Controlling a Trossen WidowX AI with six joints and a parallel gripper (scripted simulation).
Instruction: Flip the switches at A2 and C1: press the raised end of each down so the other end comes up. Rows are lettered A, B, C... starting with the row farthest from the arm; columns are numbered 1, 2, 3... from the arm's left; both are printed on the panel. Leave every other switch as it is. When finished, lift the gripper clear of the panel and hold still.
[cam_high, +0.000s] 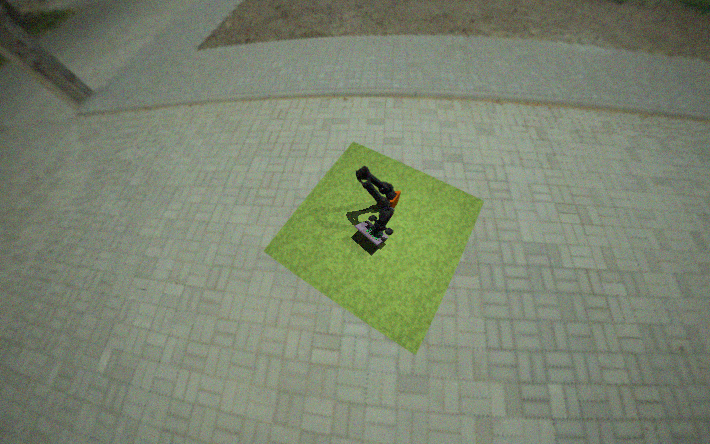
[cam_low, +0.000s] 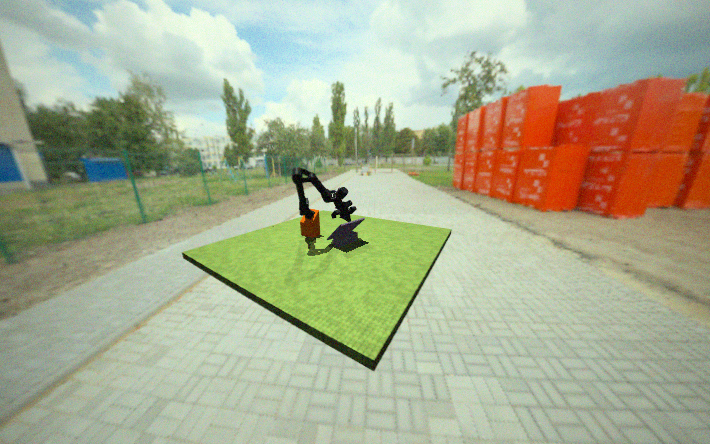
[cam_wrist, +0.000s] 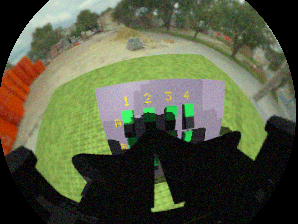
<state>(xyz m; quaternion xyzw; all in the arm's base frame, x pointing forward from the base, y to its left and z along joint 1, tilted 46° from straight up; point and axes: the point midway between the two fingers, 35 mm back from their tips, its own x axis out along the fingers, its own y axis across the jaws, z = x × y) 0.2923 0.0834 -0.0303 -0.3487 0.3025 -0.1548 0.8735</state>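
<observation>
While shut, gripper (cam_wrist: 154, 137) overhangs panel (cam_wrist: 109, 99).

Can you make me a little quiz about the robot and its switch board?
1. True or false: the gripper is wide open.
2. What colour is the mat under the switch panel? A) blue B) green C) red
3. Which column numbers can you read printed along the panel's far edge in the wrist view?

Key
1. False. The fingers are shut together, with nothing between them.
2. B, green.
3. 1, 2, 3 and 4.
</observation>
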